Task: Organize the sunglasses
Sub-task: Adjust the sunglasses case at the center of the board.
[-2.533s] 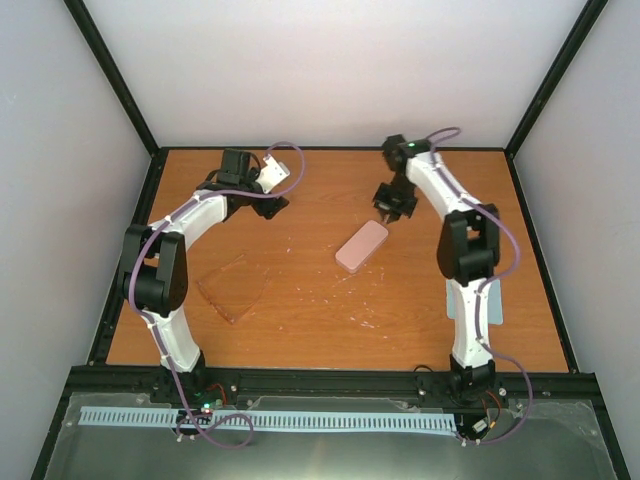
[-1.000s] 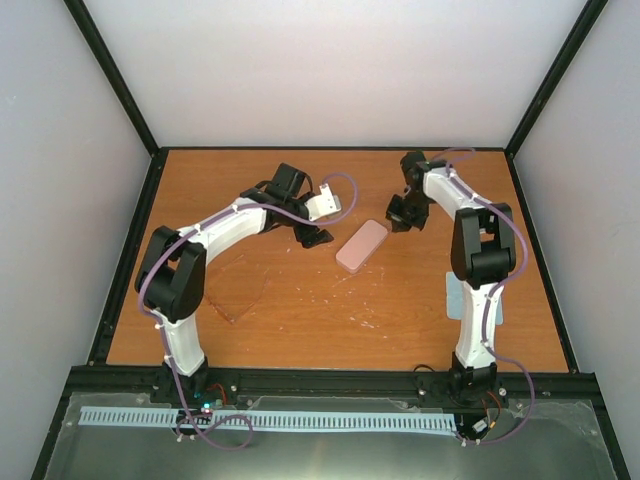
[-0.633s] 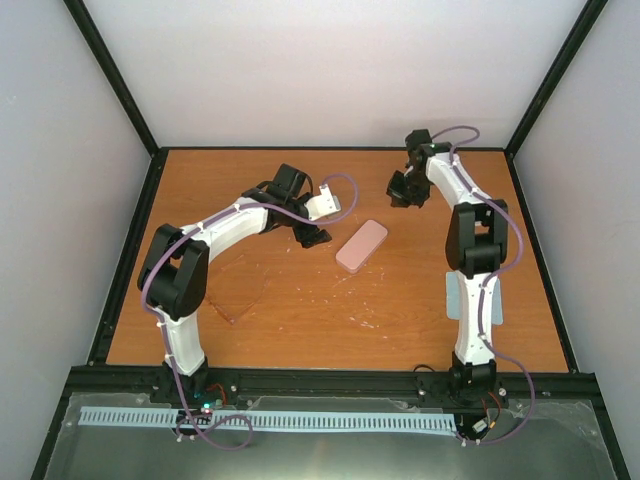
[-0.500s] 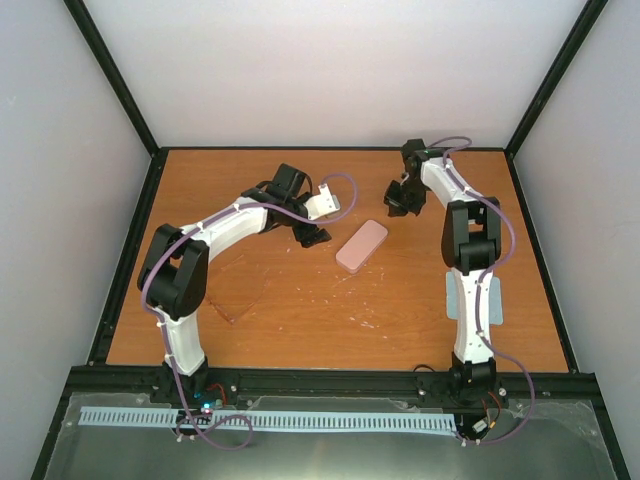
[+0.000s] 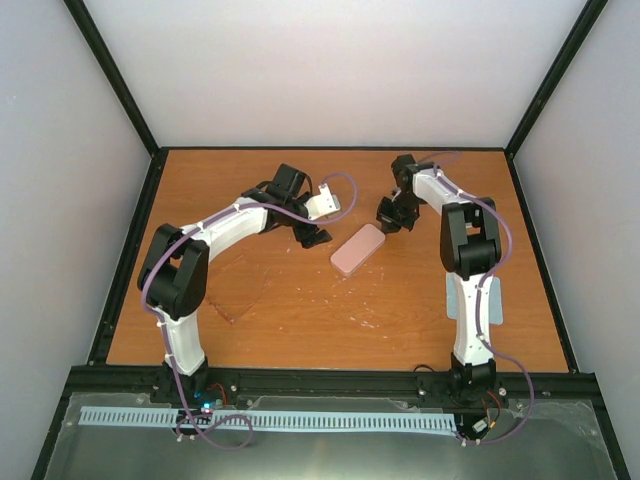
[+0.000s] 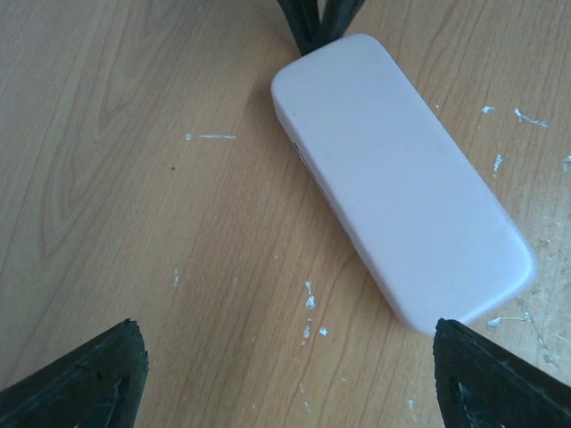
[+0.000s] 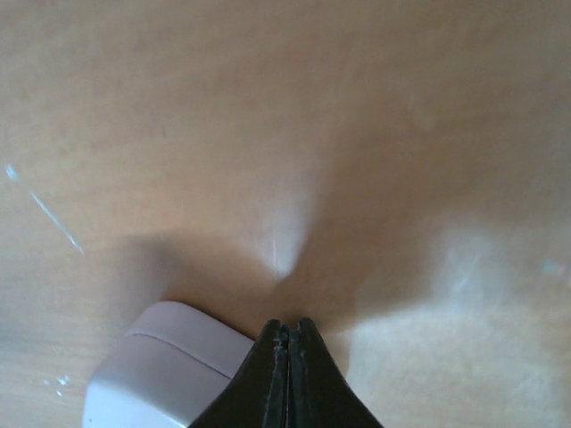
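Toward the near left of the table (image 5: 300, 330): sunglasses (image 5: 237, 292), flat on the wood, untouched, well apart from case (image 5: 357, 250) and both grippers. At centre, case lying closed. Right gripper (image 5: 392, 214) clamped tight on nothing, tips touching the case's far end. Left gripper (image 6: 290, 379) spread wide and empty, hovering just beside the case. Seems barely begun: nothing stowed. Left to do, by the look of it: open the case, fetch the sunglasses, put them in, close up.
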